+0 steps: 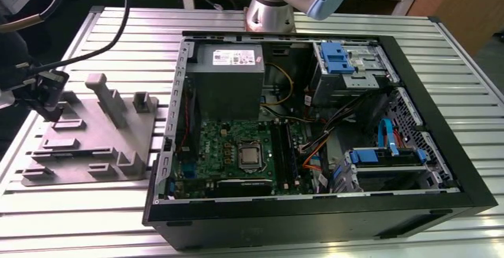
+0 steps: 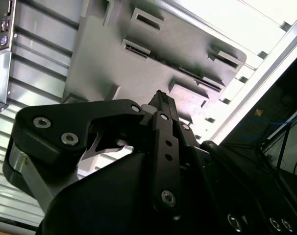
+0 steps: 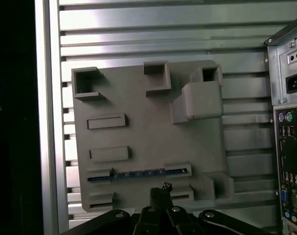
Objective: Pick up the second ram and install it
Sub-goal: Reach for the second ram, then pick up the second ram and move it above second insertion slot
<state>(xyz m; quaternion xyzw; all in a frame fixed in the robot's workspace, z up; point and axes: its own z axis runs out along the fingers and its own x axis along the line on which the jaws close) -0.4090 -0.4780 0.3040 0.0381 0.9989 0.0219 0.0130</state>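
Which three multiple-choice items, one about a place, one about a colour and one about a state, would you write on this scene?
1. Where is the thin blue-green memory stick? A. in a slot of the flat grey plastic tray B. on the power supply C. on the bare table
2. What colour is the plastic drive-bay latch? A. red B. blue C. yellow
3. How is the black metal computer case? A. shut B. open C. wrapped in foil
Answers: 1 A, the stick stands in a long tray slot near the tool; 2 B, it looks blue; 3 B, the green motherboard inside shows.
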